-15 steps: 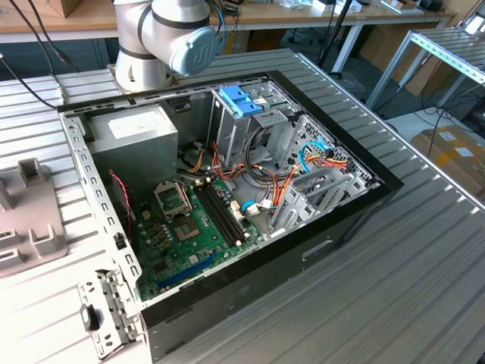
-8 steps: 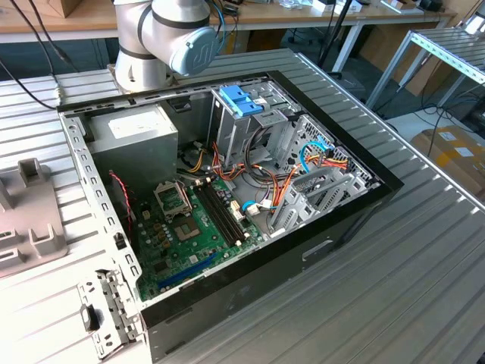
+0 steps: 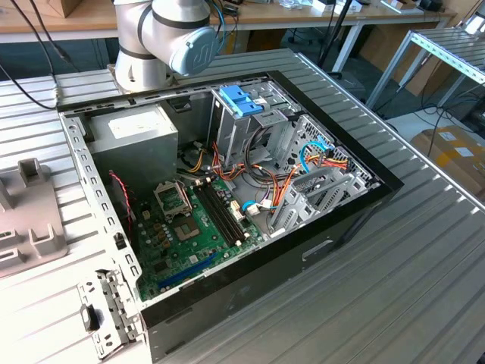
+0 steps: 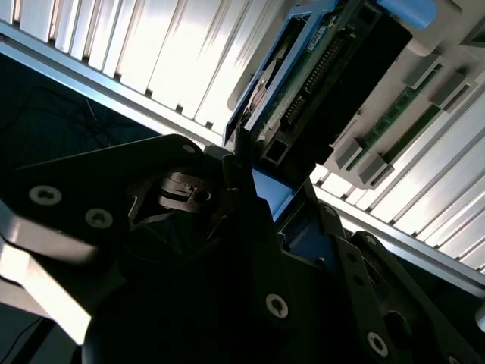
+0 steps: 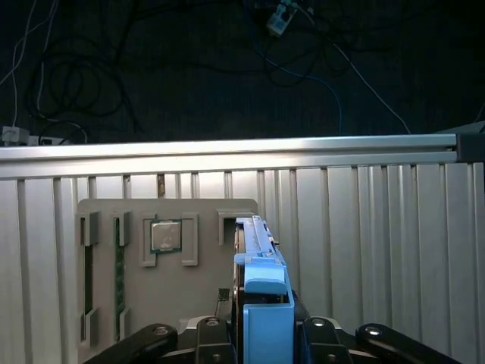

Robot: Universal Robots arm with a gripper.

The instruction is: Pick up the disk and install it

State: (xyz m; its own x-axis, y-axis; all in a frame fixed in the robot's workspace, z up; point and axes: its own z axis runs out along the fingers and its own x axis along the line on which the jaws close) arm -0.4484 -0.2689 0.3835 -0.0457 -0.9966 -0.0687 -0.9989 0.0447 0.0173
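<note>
Item: flat silver-grey metal disk with blue plastic tabs (image 5: 256,246), standing on edge, clamped between my black fingers (image 4: 254,227), at the grey moulded tray (image 5: 167,208) on the ribbed aluminium tabletop (image 5: 364,250).

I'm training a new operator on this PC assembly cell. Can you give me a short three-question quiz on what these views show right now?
1. True or false: the gripper is shut on the disk.
2. In the first wrist view, what lies in a pocket of the grey tray? A) a processor chip B) a screwdriver C) a fan
3. Fill in: in the exterior view, the upward side of the computer case is ____ (open or closed).
Key: 1 true; 2 A; 3 open.
</note>
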